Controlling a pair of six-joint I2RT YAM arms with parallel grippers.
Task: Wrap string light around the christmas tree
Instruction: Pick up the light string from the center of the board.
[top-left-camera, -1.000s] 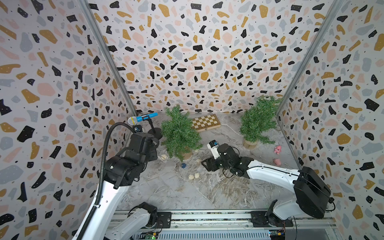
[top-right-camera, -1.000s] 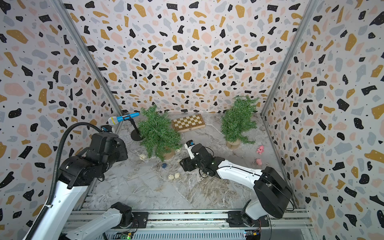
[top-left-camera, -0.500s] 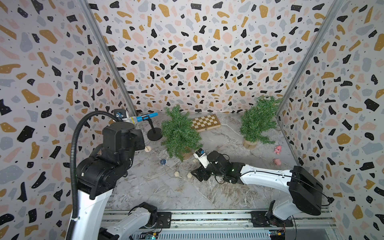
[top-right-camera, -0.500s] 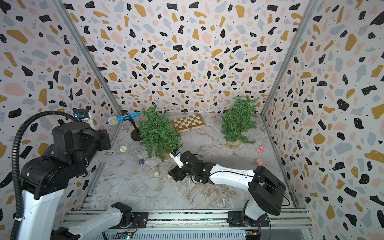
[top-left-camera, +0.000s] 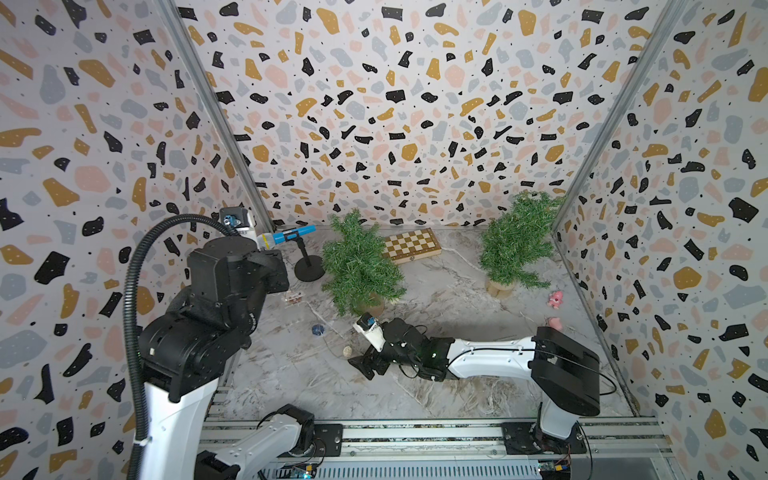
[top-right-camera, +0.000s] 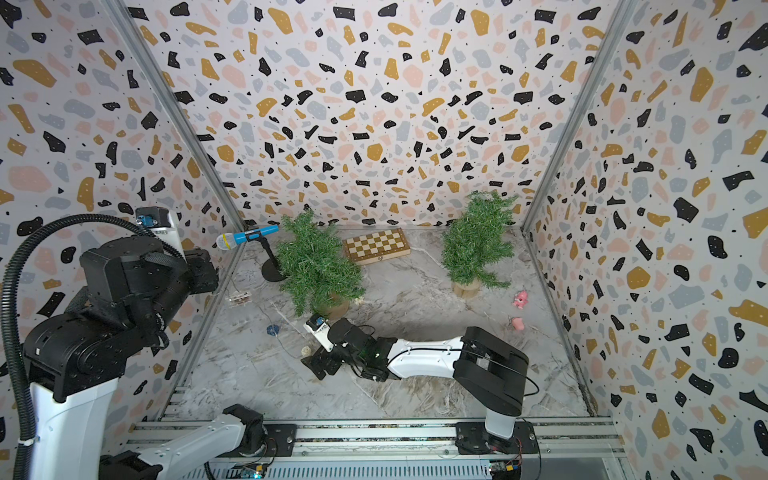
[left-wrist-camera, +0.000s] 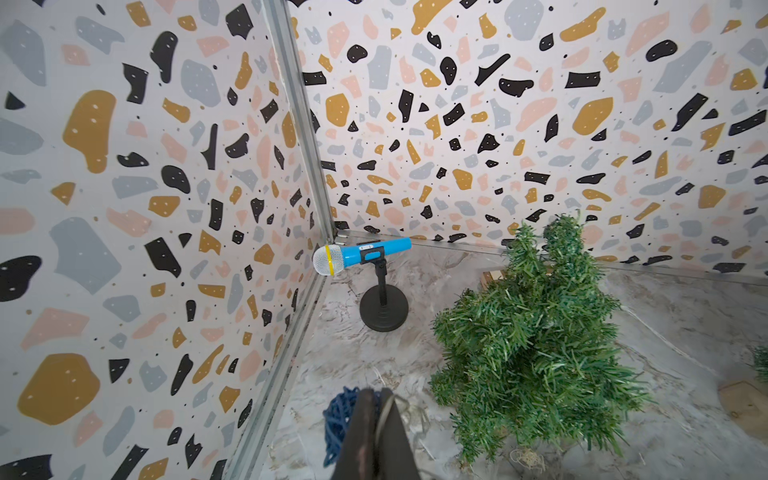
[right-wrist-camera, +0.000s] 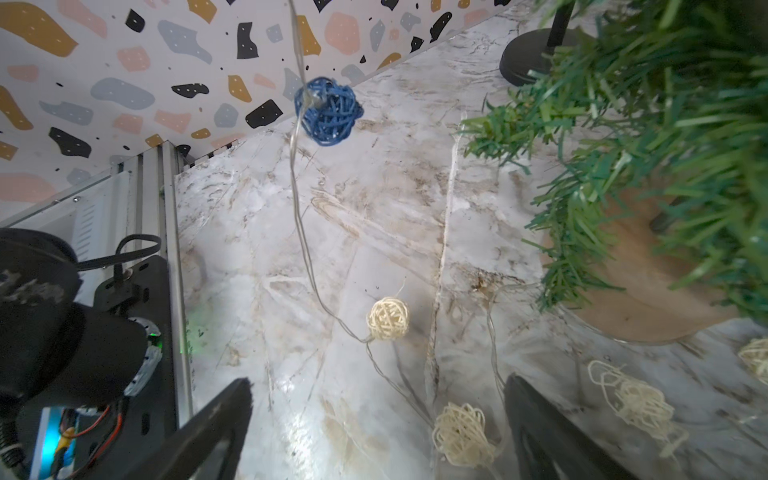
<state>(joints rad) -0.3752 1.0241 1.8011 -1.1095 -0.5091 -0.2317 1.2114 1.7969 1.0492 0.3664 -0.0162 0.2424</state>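
Since a moment ago the left arm has lifted and drawn back toward the side wall. The right claw (right-wrist-camera: 378, 384) has moved left above the tabletop (right-wrist-camera: 332, 199), past the front of the nearer christmas tree (top-left-camera: 359, 266), and its fingers now stand wide apart with nothing gripped. The left claw (left-wrist-camera: 375, 401) is pressed together on the string light (right-wrist-camera: 305, 257), pinching the thin wire well above a blue woven ball (right-wrist-camera: 328, 110).

From there the strand drops to the marbled tabletop and trails past cream woven balls (right-wrist-camera: 387, 318) toward the tree's round wooden base (right-wrist-camera: 648, 291). None of it lies in the branches yet.

It looks feather-light and limp, and the clear, hair-thin wire seems likely to snag on the stiff plastic needles. The hollow balls seem crushable, so I'd take the wire just next to a ball, which should stop it slipping through.
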